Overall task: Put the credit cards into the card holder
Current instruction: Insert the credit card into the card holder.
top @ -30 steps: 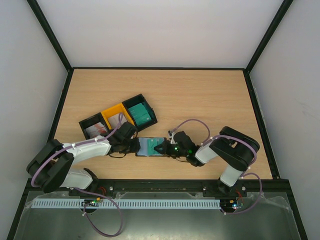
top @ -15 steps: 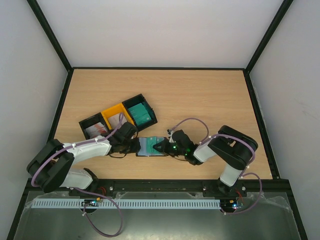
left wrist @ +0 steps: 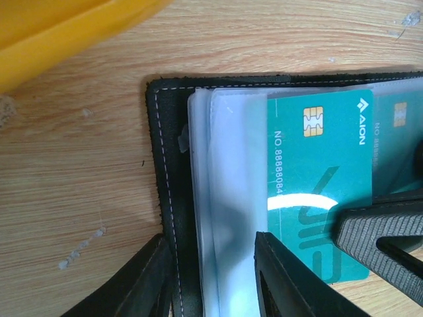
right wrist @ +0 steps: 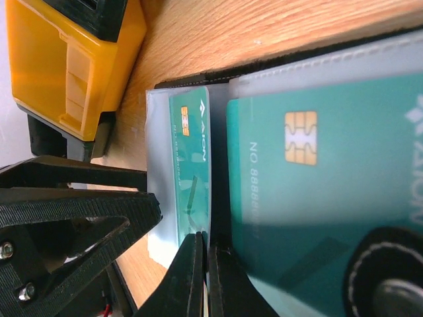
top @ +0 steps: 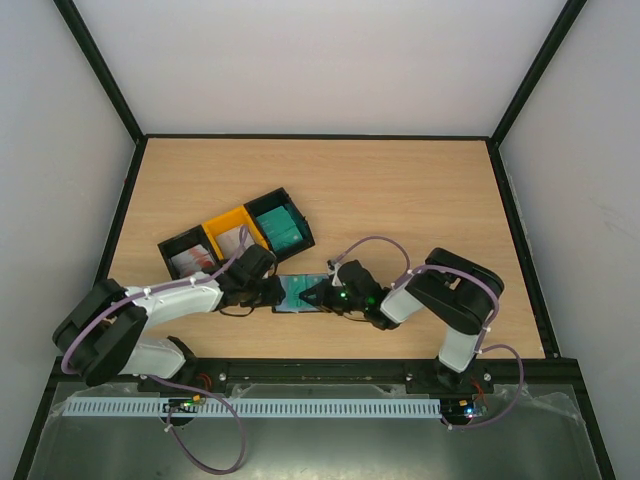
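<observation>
- A black stitched folding card holder (left wrist: 169, 132) was seen lying open on the light wooden table (top: 400, 200), low in the top view and just left of centre, directly between the two grippers.
- Its long axis was laid roughly left to right in the top view. Its stitched outer edge was turned towards the left arm.
- Clear plastic sleeves (left wrist: 228, 198) were fanned across its open face.
- A teal chip card (left wrist: 320, 172) was shown partly in a sleeve. In the left wrist view its long axis ran top to bottom, with the chip end towards the top of the frame.
- A second teal card (right wrist: 190, 165) was seen inside the neighbouring sleeve, with the same upright axis in the right wrist view.
- The left gripper (left wrist: 211, 254) was shown with its fingers moderately apart, with the holder's stitched edge and sleeves between them. Whether they pressed on it could not be told.
- The right gripper (right wrist: 200, 244) was closed, its fingertips together at the sleeve edge between the two cards.
- A yellow plastic tray (top: 222, 222) was placed up and left of the holder, flanked by two black trays. The one to its right (top: 305, 232) was filled with teal cards (top: 280, 228).
</observation>
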